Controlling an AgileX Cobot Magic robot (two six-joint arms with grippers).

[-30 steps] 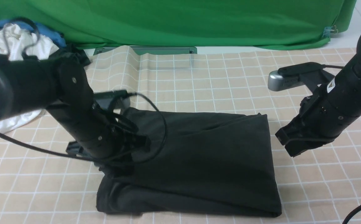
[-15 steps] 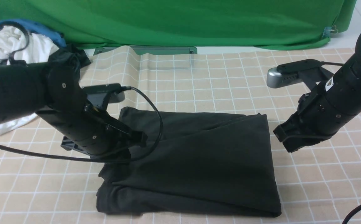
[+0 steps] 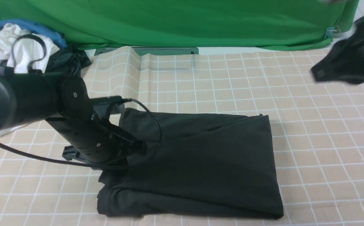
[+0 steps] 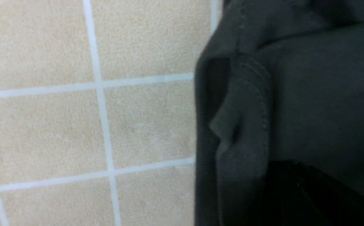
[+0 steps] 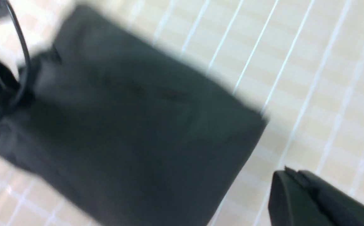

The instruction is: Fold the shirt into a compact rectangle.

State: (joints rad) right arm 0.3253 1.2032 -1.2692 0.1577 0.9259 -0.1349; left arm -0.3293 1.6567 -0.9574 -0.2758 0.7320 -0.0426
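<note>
The black shirt [image 3: 197, 163] lies folded into a thick rectangle on the checked cloth [image 3: 232, 78], toward the near middle. The left gripper [image 3: 131, 150] sits low at the shirt's left edge; I cannot tell whether it grips. The right gripper [image 3: 318, 73] hangs blurred at far right, state unclear.

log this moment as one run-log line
shirt: folded rectangle on checked cloth | left gripper: at shirt's left edge, grip unclear | right gripper: raised, clear of shirt, blurred
</note>
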